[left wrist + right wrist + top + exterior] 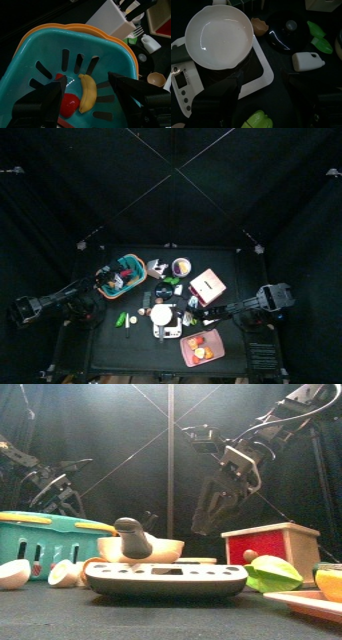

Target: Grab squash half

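Note:
Two pale cut halves (16,574) (63,572) lie at the table's front left, and a tan-orange piece (91,567) (258,22) lies against the scale. I cannot tell which of them is the squash half. My left gripper (90,100) (114,280) is open and empty above the teal basket (40,55), which holds a banana (87,93) and a red item (70,105). My right gripper (278,102) (214,509) is open and empty. It hangs high above the white scale (261,75) and its white pan (219,35).
A white knife block (113,17) stands behind the scale, and a white pan with a dark grey handle sits on the scale. A red box (274,544) is at the right, with a green fruit (274,572) and a pink plate (201,348) near the front right.

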### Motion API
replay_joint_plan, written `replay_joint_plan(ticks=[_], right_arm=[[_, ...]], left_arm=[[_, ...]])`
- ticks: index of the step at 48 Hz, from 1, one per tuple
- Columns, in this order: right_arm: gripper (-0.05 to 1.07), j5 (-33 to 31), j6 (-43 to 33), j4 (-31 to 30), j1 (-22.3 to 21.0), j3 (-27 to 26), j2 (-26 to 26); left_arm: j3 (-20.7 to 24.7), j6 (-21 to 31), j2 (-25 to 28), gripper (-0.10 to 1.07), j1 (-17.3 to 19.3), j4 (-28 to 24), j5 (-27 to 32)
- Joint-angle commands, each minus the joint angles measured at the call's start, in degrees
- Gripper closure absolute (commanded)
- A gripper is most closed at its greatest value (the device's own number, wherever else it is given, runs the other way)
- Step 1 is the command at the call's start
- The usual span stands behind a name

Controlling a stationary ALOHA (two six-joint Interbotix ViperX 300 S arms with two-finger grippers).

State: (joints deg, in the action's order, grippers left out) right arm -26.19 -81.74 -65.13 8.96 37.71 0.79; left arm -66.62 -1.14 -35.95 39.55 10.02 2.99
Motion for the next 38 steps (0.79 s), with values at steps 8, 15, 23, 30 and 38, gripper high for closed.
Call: replay_joint_plan(ticks=[8, 15, 23, 30, 38], right_arm=[[0.09, -4.5, 0.4, 2.7, 2.3, -2.2, 4.6], [0.09, -8.7, 0.4, 5.6, 6.9, -1.4, 7.7], [0.09, -9.5, 0.3, 7.1, 14.0, -0.4, 11.1], [0.09, -9.6, 0.1, 8.6, 18.5, -0.1, 11.3], [0.09, -11.2, 0.2, 24.5, 19.8, -1.4, 11.0]], left_arm=[[1.8, 0.0, -3.9, -0.01, -3.9, 0.8, 0.6], [2.5, 0.0, -6.9, -0.01, -9.0, 1.5, 0.1], [4.0, -0.2, -7.7, -0.01, -19.3, 1.8, -0.4], [4.0, -0.4, -6.9, -0.01, -28.6, 0.1, -3.2], [2.8, -0.3, -4.3, -0.01, -36.2, -2.7, -10.2]])
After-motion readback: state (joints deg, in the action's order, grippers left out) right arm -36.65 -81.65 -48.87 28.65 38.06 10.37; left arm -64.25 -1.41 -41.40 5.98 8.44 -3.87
